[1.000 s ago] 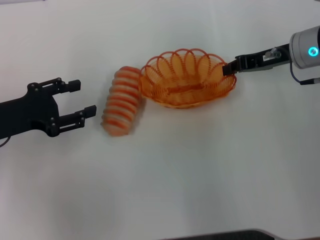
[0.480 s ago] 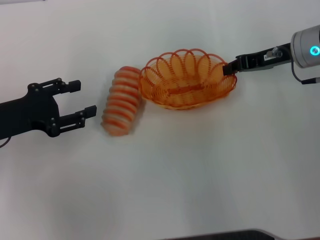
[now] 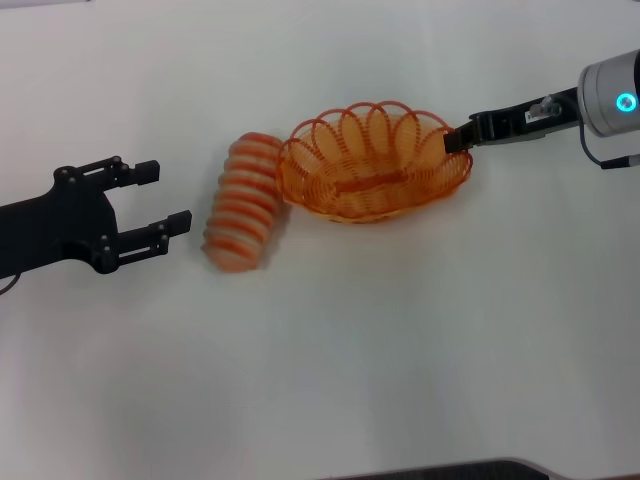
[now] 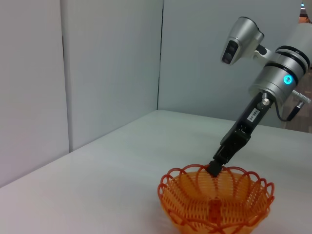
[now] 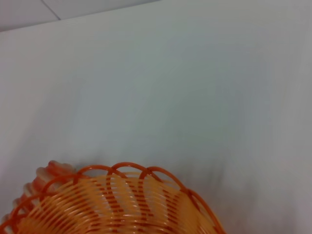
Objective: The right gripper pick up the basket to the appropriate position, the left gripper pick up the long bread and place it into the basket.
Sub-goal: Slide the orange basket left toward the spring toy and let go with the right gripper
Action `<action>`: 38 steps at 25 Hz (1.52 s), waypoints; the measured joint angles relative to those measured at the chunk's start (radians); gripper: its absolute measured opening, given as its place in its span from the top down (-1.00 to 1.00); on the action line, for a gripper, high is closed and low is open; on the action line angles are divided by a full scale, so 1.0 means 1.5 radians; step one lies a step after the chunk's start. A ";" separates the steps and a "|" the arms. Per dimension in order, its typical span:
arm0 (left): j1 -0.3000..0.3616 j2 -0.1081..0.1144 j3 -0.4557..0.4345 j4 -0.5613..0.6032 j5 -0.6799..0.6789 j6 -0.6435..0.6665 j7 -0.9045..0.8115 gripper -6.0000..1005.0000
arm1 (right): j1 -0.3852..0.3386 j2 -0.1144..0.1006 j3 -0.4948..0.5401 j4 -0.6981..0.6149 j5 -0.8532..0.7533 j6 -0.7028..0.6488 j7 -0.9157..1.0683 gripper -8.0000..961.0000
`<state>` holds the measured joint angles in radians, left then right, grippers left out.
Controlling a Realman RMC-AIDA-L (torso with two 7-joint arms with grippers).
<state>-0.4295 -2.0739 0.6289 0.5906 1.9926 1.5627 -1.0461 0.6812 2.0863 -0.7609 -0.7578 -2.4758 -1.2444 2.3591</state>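
My right gripper (image 3: 458,138) pinches the basket (image 3: 375,160) rim beside the long bread (image 3: 243,204), and I hold still, left gripper (image 3: 168,200) waiting open, empty.

The left gripper (image 3: 160,205) is a matte black claw with two squared, blocky fingers (image 3: 148,171) on a broad, flat black wrist studded with small screws. The right gripper (image 3: 455,138) is a slim black claw on a narrow black wrist carrying a small white label, joined to a silver-white cylindrical arm (image 3: 610,98). That arm bears a glowing cyan ring light, black bands and a thin dark cable.
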 joint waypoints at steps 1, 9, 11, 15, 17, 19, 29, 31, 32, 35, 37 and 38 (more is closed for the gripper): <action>0.000 0.000 0.000 0.000 0.000 0.000 0.000 -0.43 | 0.000 0.000 0.000 0.000 0.000 0.000 0.000 0.84; 0.001 0.000 0.000 0.000 0.000 0.000 0.000 -0.43 | -0.001 -0.001 0.001 -0.001 0.015 -0.004 -0.004 0.84; 0.001 0.000 0.000 0.000 0.000 0.000 0.000 -0.43 | -0.002 -0.002 0.002 -0.001 0.019 -0.005 -0.004 0.84; 0.001 0.001 0.000 0.000 0.000 0.000 0.000 -0.43 | -0.003 -0.002 0.004 0.000 0.020 -0.010 -0.004 0.84; 0.001 0.002 0.000 0.000 0.000 0.000 0.000 -0.43 | -0.003 -0.002 0.004 0.000 0.020 -0.010 -0.002 0.83; 0.002 0.002 0.000 0.000 0.000 0.000 0.000 -0.43 | -0.003 -0.002 0.004 0.001 0.020 -0.010 -0.001 0.82; 0.004 0.004 0.000 0.000 0.000 0.003 0.000 -0.43 | -0.003 -0.001 0.006 0.003 0.021 -0.011 0.001 0.79; 0.004 0.004 0.000 0.000 0.000 0.004 0.000 -0.43 | -0.003 -0.001 0.006 0.003 0.021 -0.012 0.001 0.79; 0.004 0.005 0.000 0.000 0.000 0.004 0.000 -0.43 | -0.003 -0.001 0.006 0.003 0.021 -0.012 0.002 0.79; 0.004 0.005 0.000 0.000 0.000 0.004 0.000 -0.43 | -0.004 -0.001 0.006 0.003 0.022 -0.012 0.007 0.76; 0.004 0.005 0.000 0.000 0.000 0.004 0.000 -0.43 | -0.005 -0.001 0.006 0.003 0.023 -0.012 0.007 0.74; 0.004 0.005 0.000 0.000 0.000 0.004 0.000 -0.43 | -0.006 -0.001 0.006 0.003 0.025 -0.012 0.008 0.71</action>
<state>-0.4233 -2.0659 0.6289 0.5906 1.9926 1.5693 -1.0461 0.6726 2.0854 -0.7516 -0.7527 -2.4385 -1.2626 2.3709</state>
